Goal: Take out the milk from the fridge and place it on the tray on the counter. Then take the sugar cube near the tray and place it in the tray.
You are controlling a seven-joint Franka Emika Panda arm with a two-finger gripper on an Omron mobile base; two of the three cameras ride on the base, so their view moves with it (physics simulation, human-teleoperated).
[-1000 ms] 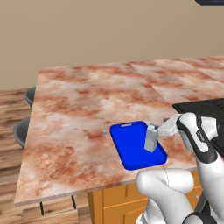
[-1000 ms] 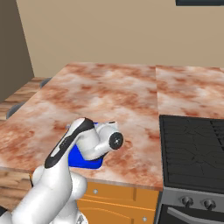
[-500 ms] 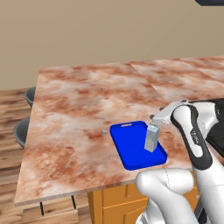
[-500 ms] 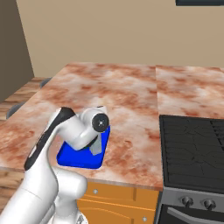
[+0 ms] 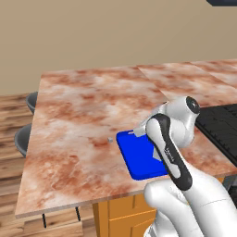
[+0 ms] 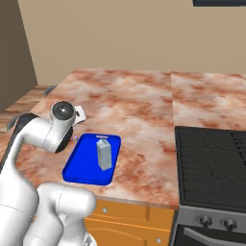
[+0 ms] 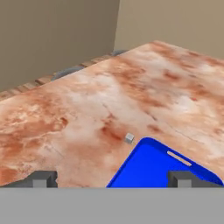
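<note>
The milk (image 6: pixel 104 153), a pale blue-grey gabled carton, stands upright and free in the blue tray (image 6: pixel 81 166) on the marbled counter (image 6: pixel 139 96). In the left base view my arm covers most of the carton and part of the tray (image 5: pixel 136 155). The sugar cube (image 7: pixel 129 138) is a tiny pale block on the stone just off the tray's (image 7: pixel 148 168) slot-handle end; it also shows as a speck, the cube (image 5: pixel 109 139). My gripper (image 7: pixel 113 179) hovers over that end of the tray, open wide with nothing between its fingertips (image 7: pixel 43 178).
A black stovetop (image 6: pixel 211 163) adjoins the counter to the right of the tray. Grey stools (image 5: pixel 28 139) stand beyond the counter's left edge, over a wooden floor. The counter's front edge runs just below the tray.
My arm has swung left, away from the carton and toward the tray's handle end near the cube. The milk stays standing in the tray. The jaws stayed open.
</note>
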